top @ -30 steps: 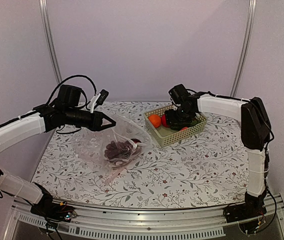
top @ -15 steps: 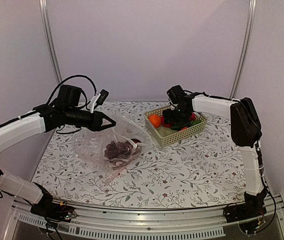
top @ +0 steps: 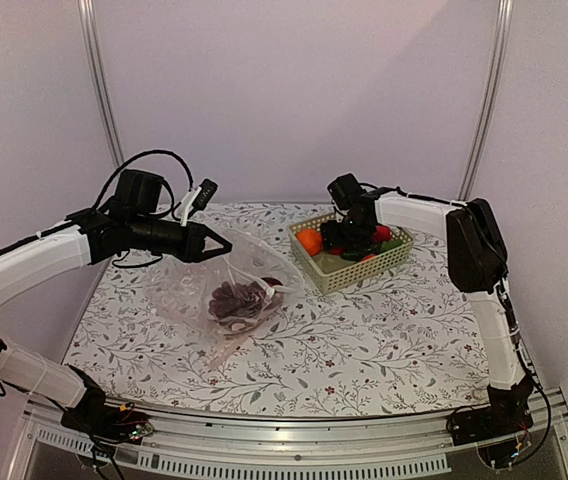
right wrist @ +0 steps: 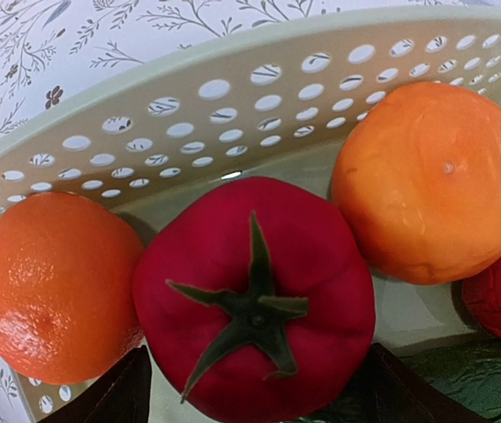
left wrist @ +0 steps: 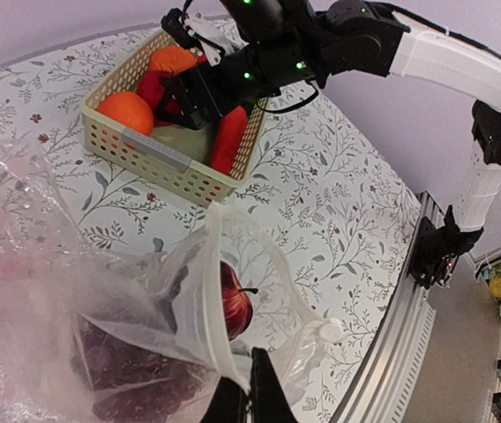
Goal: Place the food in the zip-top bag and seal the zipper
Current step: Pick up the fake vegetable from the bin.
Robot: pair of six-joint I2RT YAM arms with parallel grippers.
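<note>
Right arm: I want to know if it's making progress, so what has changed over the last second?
The right pincer slid left over the basket, its elbow swinging left too. Its jaws stand open over the red tomato, gripping nothing. The left pincer stays shut on the zip-top bag, with the grapes and apple inside unmoved.

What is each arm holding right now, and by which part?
Left jaws are shut on the zip-top bag, pinching its zipper strip. Right jaws stand open astride the red tomato in the basket, holding nothing.
</note>
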